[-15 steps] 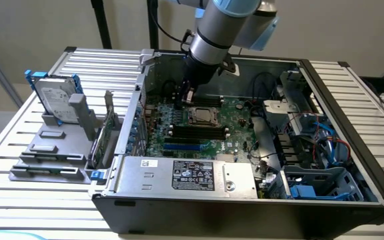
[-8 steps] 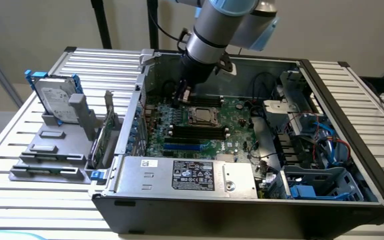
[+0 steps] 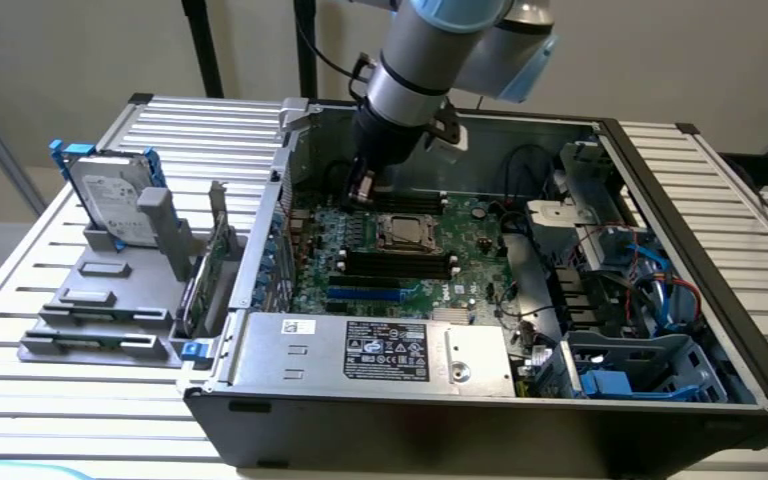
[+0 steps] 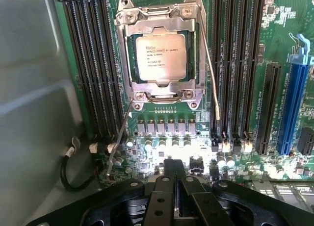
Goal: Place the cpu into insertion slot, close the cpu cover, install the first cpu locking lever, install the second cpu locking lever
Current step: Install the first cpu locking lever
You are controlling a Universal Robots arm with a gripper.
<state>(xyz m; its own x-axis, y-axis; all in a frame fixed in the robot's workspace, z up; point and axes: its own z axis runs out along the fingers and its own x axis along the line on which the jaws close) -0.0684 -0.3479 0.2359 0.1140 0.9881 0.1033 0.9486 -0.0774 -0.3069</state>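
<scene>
The cpu (image 4: 160, 56) lies framed by the shut cpu cover (image 4: 159, 19) — the gripper (image 4: 175, 167), clenched on nothing, hangs at eleven o'clock of it in the exterior view.

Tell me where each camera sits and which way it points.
Exterior view: off the arm, above and outside the open computer case, looking down into it at an angle; the arm and gripper show over the motherboard.
Wrist view: on the wrist, facing the motherboard nearly straight on; the gripper's shut fingers show.
Shared: the cpu inside the cpu cover frame, and the black memory slots beside it.
</scene>
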